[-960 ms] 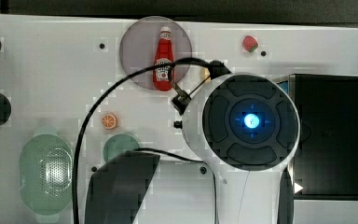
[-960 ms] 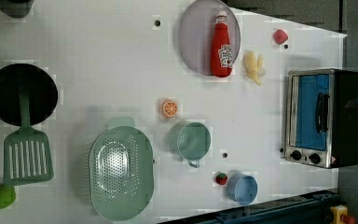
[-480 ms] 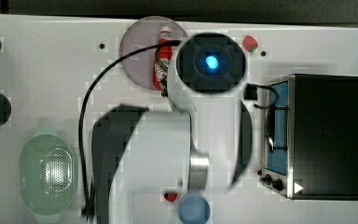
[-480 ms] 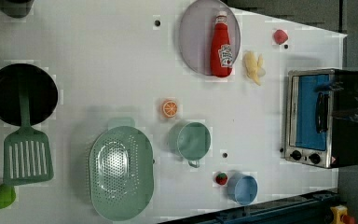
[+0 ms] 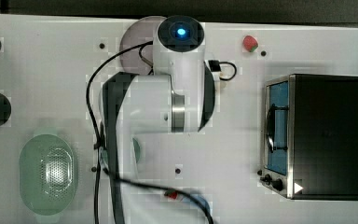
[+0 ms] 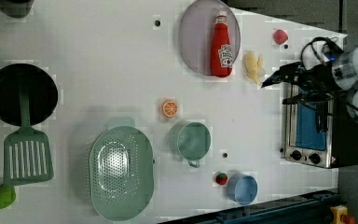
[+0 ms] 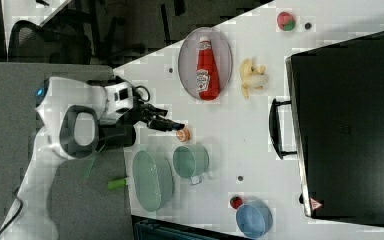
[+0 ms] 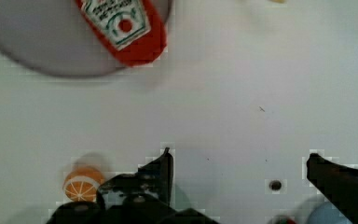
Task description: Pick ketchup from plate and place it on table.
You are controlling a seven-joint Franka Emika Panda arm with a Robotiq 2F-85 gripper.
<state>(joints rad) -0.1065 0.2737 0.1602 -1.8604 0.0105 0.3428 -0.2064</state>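
On 1 plate (image 6: 193, 39), 1 ketchup (image 6: 221, 46)

The ketchup (image 6: 222, 46) is red with a white label patch; the plate (image 6: 196, 37) is pale greyish-lilac. The table (image 6: 98, 56) is white with black dots.

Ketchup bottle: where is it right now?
In the left view the ketchup bottle lies flat on the right part of the grey plate near the table's top edge, cap pointing up, with the banana just to its right.
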